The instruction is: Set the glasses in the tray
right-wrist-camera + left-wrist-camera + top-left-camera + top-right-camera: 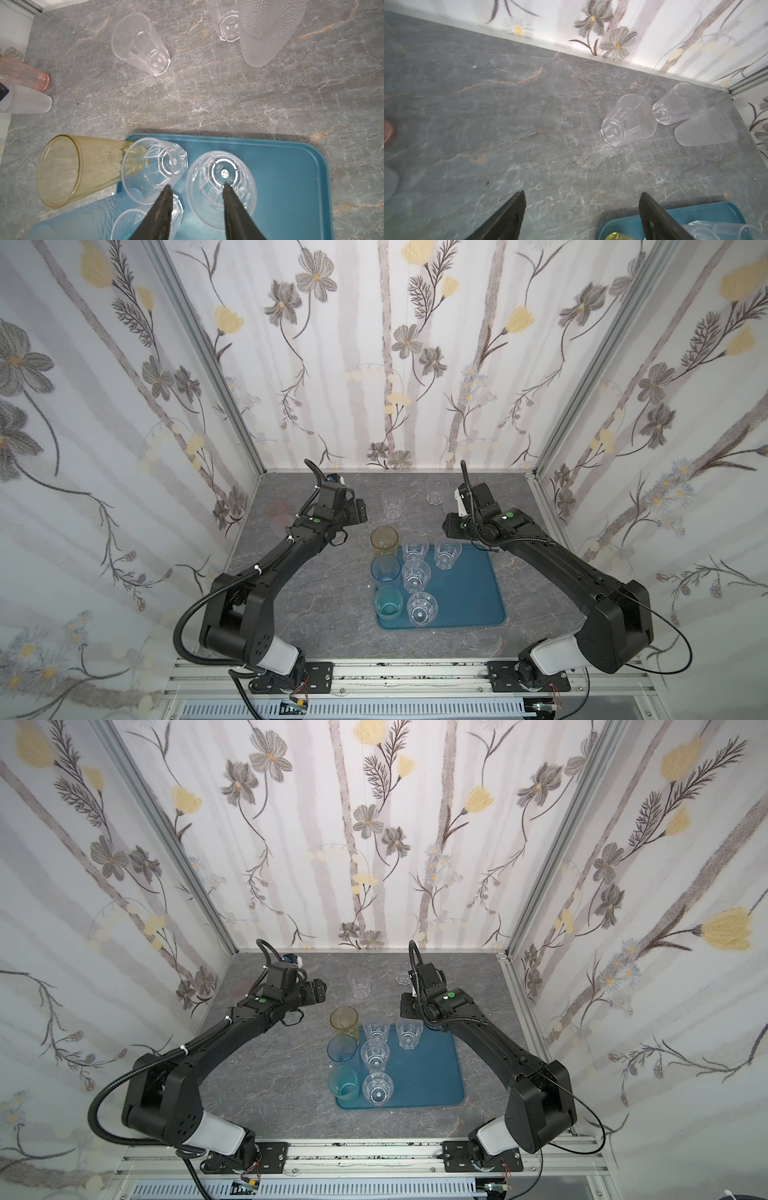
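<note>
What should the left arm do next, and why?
Probably reach the left gripper forward to the nearest clear tumbler: its jaws are open and empty, and that tumbler stands on the table, outside the tray.

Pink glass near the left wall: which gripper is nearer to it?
Left. In a top view the left gripper is a short way right of the pink glass; the right gripper is across the table, over a clear glass at the tray's far edge.
</note>
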Robot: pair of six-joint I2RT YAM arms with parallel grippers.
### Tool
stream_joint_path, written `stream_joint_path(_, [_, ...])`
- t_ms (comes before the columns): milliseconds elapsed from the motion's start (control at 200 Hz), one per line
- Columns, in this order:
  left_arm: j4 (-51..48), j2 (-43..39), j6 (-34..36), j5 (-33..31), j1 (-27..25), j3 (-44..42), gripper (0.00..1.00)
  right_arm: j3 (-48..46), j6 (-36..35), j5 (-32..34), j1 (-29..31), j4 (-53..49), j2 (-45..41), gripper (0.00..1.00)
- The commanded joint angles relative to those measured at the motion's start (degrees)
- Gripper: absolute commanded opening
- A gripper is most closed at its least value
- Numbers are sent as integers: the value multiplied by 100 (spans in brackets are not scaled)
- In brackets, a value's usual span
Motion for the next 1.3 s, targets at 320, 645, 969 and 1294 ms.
stream_joint_path(320, [-192,2382,241,1211,-156,2191,68,-631,293,165,5,512,-566,42])
stream_joint_path(645, [-337,3232,222,449,-209,3018,53,-753,333,108,-4,619,-571,42])
stream_joint_path(969, [-345,3748,435,93,-523,3404,32,-848,415,72,4,698,-580,42])
stream_joint_path(1294, [-328,3163,560,-424,-774,3184,9,-760,460,17,5,759,-495,42])
